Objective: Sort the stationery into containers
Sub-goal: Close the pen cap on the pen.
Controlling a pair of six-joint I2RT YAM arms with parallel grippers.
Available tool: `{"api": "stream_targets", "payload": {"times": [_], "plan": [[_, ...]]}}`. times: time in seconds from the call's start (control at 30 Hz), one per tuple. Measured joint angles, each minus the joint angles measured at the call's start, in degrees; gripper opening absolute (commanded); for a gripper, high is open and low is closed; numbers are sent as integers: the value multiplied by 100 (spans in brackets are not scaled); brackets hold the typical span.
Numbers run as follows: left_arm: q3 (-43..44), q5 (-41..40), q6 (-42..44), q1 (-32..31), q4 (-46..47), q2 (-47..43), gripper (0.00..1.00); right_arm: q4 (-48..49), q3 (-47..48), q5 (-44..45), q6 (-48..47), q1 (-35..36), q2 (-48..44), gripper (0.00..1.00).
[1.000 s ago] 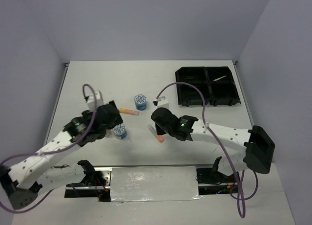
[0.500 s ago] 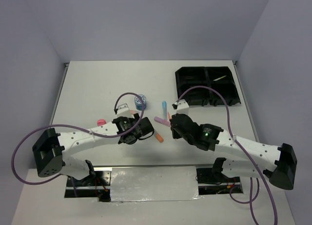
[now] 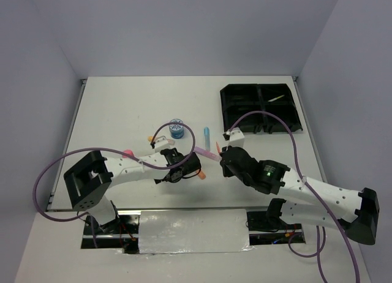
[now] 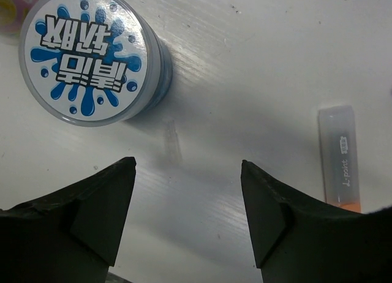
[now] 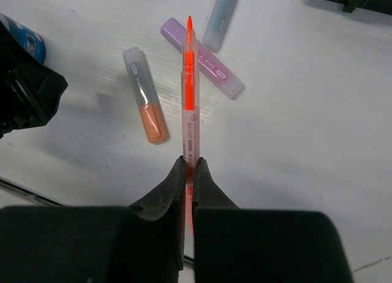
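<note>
My right gripper (image 5: 191,163) is shut on a thin orange highlighter (image 5: 190,99), held above the table and pointing forward. Below it lie a purple marker (image 5: 202,59), a light blue pen (image 5: 222,16) and an orange-capped marker (image 5: 146,96). My left gripper (image 4: 185,166) is open and empty, low over bare table. A blue tub with a patterned lid (image 4: 92,56) stands ahead to its left, and the orange-capped marker (image 4: 340,160) lies to its right. In the top view both grippers, left (image 3: 191,166) and right (image 3: 223,155), sit mid-table, and a second blue tub (image 3: 176,128) stands behind. The black tray (image 3: 260,108) is far right.
A pink-capped bottle (image 3: 127,153) stands beside the left arm. An orange pen (image 3: 151,138) lies left of the far tub. A yellow pen (image 3: 275,98) lies in the tray's far right compartment. The two arms are close together at mid-table.
My left arm has moved a little to the right, and its gripper now sits next to the orange-capped marker. My right gripper has shifted slightly right, still gripping the highlighter.
</note>
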Motion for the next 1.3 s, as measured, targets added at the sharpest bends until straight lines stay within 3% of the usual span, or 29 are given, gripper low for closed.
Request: {"api": "stream_targets", "payload": {"times": [0.9,1.07,1.3], "plan": [[-763,-46,177,420,1255,262,65,11,-149,-61,-144,0,46,0],[-826,-142,186,424,1333,256,53,13,-153,-94,-146,0,107,0],[-951,-153,188,424,1419,149,48,13,-153,-111,-146,0,111,0]]}}
